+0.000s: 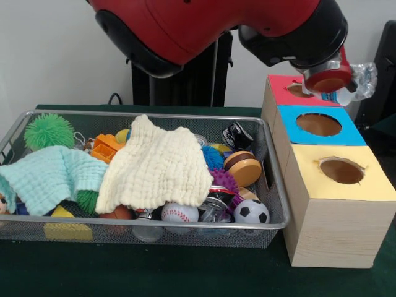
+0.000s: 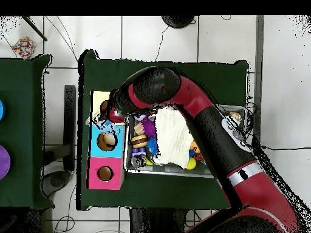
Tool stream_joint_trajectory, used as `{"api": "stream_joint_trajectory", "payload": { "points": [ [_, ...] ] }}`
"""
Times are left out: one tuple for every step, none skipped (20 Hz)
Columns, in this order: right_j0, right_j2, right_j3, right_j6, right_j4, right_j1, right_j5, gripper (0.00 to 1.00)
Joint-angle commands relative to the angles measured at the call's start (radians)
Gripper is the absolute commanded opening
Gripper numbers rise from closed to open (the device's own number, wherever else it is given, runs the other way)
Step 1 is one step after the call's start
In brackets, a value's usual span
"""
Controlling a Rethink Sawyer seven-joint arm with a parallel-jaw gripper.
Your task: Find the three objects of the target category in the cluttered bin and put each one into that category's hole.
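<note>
Surface: dark green cloth table (image 1: 185,272), white wall behind; I run this remotely.
Bin: wide shallow silver wire-mesh tray (image 1: 154,224) at my front view's left, packed with toys under a cream waffle-weave cloth (image 1: 158,168) and a mint green cloth (image 1: 49,176); the cloths hide much of the load, hence the searching.
Visible clutter: fuzzy green ball (image 1: 48,130), white baseball (image 1: 179,213), small soccer ball (image 1: 251,212), brown round disc (image 1: 243,167).
Boxes: three wooden boxes just beside the bin, tops red (image 1: 286,93), blue (image 1: 318,125) and yellow (image 1: 342,171), each with a round hole.
Gripper: red-and-black arm's end (image 1: 337,80) hangs over the yellow and blue boxes with a clear crumpled plastic bottle (image 1: 359,83) at it; fingers mostly hidden, but they hold the bottle.
Step (my guess): dropping the bottle into the red hole.
Risk: bottle looks wider than the hole edge allows, may snag.
</note>
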Motion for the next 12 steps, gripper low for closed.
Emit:
{"api": "stream_joint_trajectory", "payload": {
  "points": [
    [0.009, -0.09, 0.109, 0.275, 0.017, -0.006, -0.13, 0.0],
    [0.008, -0.09, 0.112, 0.268, 0.014, -0.001, -0.139, 0.0],
    [0.011, -0.094, 0.11, 0.263, 0.01, 0.003, -0.145, 0.0],
    [0.011, -0.097, 0.107, 0.253, 0.004, 0.007, -0.147, 0.0],
    [0.012, -0.101, 0.104, 0.242, -0.003, 0.01, -0.145, 0.0],
    [0.014, -0.106, 0.099, 0.231, -0.008, 0.011, -0.14, 0.0],
    [0.013, -0.105, 0.095, 0.226, -0.007, 0.011, -0.138, 0.0],
    [0.014, -0.106, 0.09, 0.22, -0.006, 0.012, -0.133, 0.0],
    [0.016, -0.106, 0.083, 0.216, -0.003, 0.014, -0.129, 0.0],
    [0.02, -0.11, 0.073, 0.213, -0.003, 0.018, -0.119, 0.0],
    [0.019, -0.11, 0.067, 0.204, -0.003, 0.025, -0.113, 0.0],
    [0.016, -0.108, 0.065, 0.195, 0.0, 0.033, -0.114, 0.0]
  ]
}}
